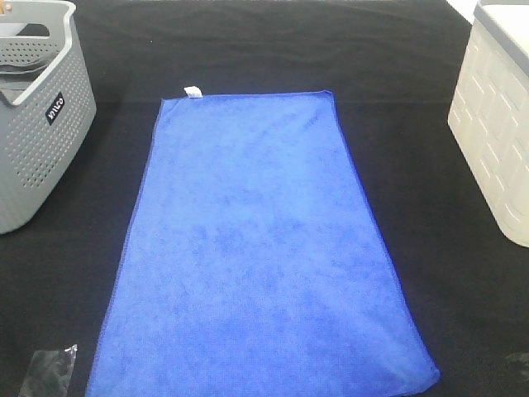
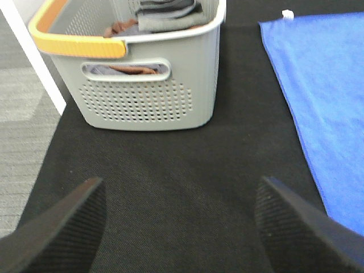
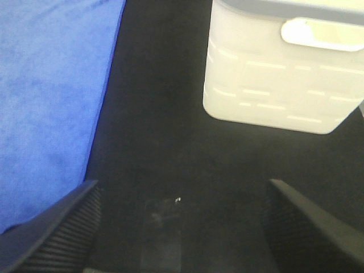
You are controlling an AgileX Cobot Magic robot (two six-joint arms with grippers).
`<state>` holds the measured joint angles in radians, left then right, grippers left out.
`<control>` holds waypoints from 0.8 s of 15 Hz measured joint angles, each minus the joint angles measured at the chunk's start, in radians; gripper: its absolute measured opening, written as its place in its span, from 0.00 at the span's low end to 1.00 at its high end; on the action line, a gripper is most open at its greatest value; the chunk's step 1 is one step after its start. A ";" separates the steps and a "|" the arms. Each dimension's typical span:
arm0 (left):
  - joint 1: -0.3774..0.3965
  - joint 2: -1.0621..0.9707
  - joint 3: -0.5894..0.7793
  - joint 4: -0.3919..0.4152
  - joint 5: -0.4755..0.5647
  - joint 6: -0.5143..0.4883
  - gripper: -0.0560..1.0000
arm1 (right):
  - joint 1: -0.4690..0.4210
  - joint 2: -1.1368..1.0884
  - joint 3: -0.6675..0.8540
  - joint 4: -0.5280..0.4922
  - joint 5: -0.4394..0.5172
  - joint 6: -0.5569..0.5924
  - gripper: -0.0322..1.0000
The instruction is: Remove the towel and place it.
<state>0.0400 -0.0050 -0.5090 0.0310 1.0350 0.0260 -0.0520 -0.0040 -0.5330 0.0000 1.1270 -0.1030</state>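
The towel [image 1: 256, 248], a large royal-blue cloth, lies spread flat on the black table surface, with a small white tag [image 1: 192, 91] at its far left corner. In the left wrist view the towel [image 2: 324, 102] lies to one side of my left gripper [image 2: 179, 227], which is open over bare black surface with nothing between its fingers [image 2: 62, 227]. The right gripper [image 3: 182, 227] is also open and holds nothing. It sits over the black surface between the towel's edge [image 3: 51, 102] and a white bin. Neither gripper touches the towel.
A grey perforated basket [image 1: 37, 124] stands at the far left. The left wrist view shows its orange handle [image 2: 77, 42] and folded clothes inside. A white lidded bin [image 1: 496, 124] stands at the far right, close ahead of the right gripper [image 3: 278, 74].
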 joint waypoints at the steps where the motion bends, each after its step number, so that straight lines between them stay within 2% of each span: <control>1: 0.000 0.000 0.000 0.000 0.000 0.000 0.72 | 0.000 0.000 0.000 0.000 0.000 0.000 0.78; 2: 0.000 0.000 0.000 -0.011 0.002 -0.001 0.72 | 0.000 0.000 0.020 0.000 -0.039 -0.007 0.77; 4: 0.000 0.000 0.000 -0.022 0.004 -0.008 0.72 | 0.000 0.000 0.030 0.000 -0.056 -0.011 0.77; 12: 0.000 0.000 0.000 -0.031 0.004 -0.026 0.72 | 0.000 0.000 0.030 0.000 -0.058 -0.011 0.77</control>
<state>0.0400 -0.0050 -0.5090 0.0000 1.0390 0.0000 -0.0520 -0.0040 -0.5030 0.0000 1.0690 -0.1140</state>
